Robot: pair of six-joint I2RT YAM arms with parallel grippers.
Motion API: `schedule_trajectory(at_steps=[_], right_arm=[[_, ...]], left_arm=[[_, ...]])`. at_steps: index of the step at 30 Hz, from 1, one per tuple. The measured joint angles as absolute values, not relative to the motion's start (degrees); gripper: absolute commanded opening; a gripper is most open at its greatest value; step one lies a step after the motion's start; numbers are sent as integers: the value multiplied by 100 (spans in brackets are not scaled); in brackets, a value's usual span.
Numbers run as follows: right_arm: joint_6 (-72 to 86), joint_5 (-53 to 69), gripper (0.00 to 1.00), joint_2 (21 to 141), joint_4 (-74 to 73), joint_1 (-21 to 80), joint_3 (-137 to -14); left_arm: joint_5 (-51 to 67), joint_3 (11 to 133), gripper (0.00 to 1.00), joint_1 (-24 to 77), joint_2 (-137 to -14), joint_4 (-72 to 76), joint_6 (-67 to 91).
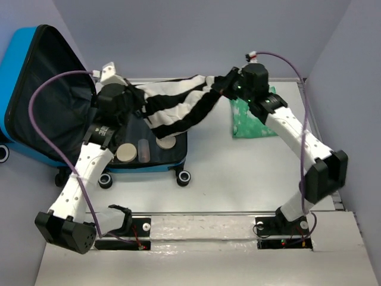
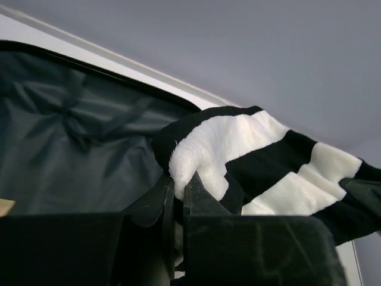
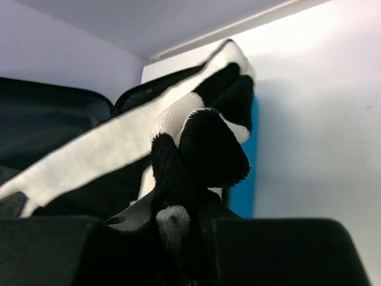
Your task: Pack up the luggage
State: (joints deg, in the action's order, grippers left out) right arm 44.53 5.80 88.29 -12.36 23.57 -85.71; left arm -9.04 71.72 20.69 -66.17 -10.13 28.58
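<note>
A white table [image 1: 238,173] stands between plain pale grey walls [image 1: 196,36]. The luggage [image 1: 53,113] is at the far left of the table and lies open. Its base is flat on the table and its lid stands up and leans to the left wall. The wheels [image 1: 183,176] point to the near edge, so the long axis goes from the near side to the far side, and the hinge is along the left.

In the base there are a flat beige disc [image 1: 126,152], a small pale tube [image 1: 143,149] just beside it and a second round disc [image 1: 166,143], which is partly under the hanging cloth. The lid holds nothing that I can see.

The shell is bright blue outside, the lining is black fabric with folds, and the wheels are black with white.

The left gripper [image 2: 178,185] is pressed together on the white edge of a black-and-white striped cloth [image 1: 178,110]. The right gripper [image 1: 221,83] pinches the other end of it. The cloth is stretched between them, above the base. A green cloth [image 1: 247,122] lies on the table at the right, well apart from the luggage.
</note>
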Motion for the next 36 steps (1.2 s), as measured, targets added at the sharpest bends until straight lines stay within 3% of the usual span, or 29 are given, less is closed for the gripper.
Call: schedule_trajectory(at_steps=[8, 12, 14, 15, 16, 17, 18, 21, 22, 24, 26, 32, 36], right_arm=[[4331, 1039, 7, 11622, -1107, 3124, -11246], [4327, 1258, 7, 12589, -1109, 3240, -11990], [4307, 1339, 12, 13019, -1175, 3310, -12154], [4289, 1363, 27, 13166, -1212, 3317, -12186], [4272, 1385, 35, 13303, -1264, 3343, -12219], [4198, 1413, 41, 13487, -1369, 3371, -12276], [4187, 1417, 56, 13620, -1448, 3389, -12326], [4064, 1496, 86, 13865, -1592, 3422, -12619], [3913, 1472, 98, 13854, -1675, 3430, -12770], [3739, 1350, 100, 13834, -1776, 3457, -12962], [3516, 1227, 100, 13764, -1863, 3454, -13041], [2912, 923, 100, 13205, -2171, 3371, -12742], [2751, 821, 100, 12136, -2213, 3004, -11633]], left_arm=[[-499, 6687, 6, -200, -6208, -1236, 2716], [-458, 6099, 6, -801, -6337, -1393, 2652], [-502, 5861, 7, -919, -6412, -1472, 2609], [-561, 5717, 12, -963, -6429, -1509, 2576], [-644, 5618, 19, -985, -6427, -1559, 2550], [-755, 5561, 19, -991, -6418, -1590, 2530], [-834, 5516, 19, -1002, -6403, -1610, 2502], [-1184, 5443, 58, -1015, -6276, -1621, 2401], [-1273, 5435, 80, -1015, -6237, -1619, 2377], [-1452, 5433, 94, -1026, -6051, -1577, 2287], [-1522, 5433, 98, -1035, -5948, -1535, 2296], [-1435, 5437, 99, -950, -5830, -1518, 2274], [-1404, 5575, 99, -462, -5804, -1590, 2211]])
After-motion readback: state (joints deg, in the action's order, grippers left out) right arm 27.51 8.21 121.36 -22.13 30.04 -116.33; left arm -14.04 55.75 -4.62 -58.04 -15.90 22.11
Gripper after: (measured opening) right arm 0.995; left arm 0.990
